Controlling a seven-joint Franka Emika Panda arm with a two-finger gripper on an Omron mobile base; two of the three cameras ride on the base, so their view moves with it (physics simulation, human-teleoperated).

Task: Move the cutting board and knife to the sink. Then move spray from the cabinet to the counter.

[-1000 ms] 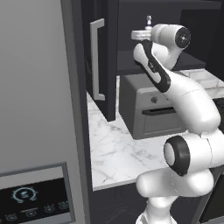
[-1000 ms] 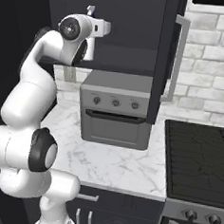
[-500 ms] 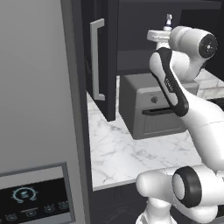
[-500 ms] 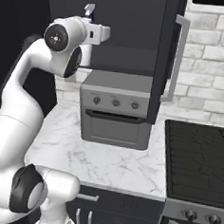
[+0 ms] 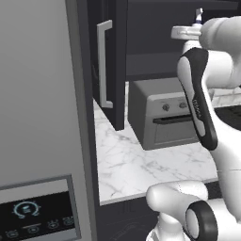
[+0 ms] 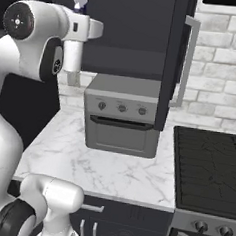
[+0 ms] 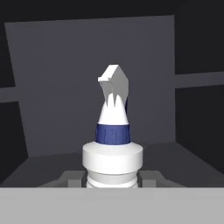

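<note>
Currently, item one: spray [image 7: 113, 131], a white bottle with a blue collar band and white trigger nozzle, standing upright with its long axis vertical; in the hand view the nozzle tip leans toward the left. It sits high above the toaster oven [image 5: 164, 113], at the mouth of the open cabinet [image 6: 136, 36], and is seen as a small white-and-blue tip atop the wrist in both base views. End effector [image 7: 112, 177]: closed narrowly about the bottle's upper body, fingertips hidden behind the bottle's shoulder. Cabinet interior: dark, with a back wall and shelf floor visible behind the bottle. Cabinet door [image 5: 110, 61], with silver bar handle, stands open to the left of the toaster oven. Table [image 5: 127, 164], white marble, carries the toaster oven. Stove [image 6: 208, 172] lies just right of the toaster oven; fridge [image 5: 40, 117] stands left of it.
</note>
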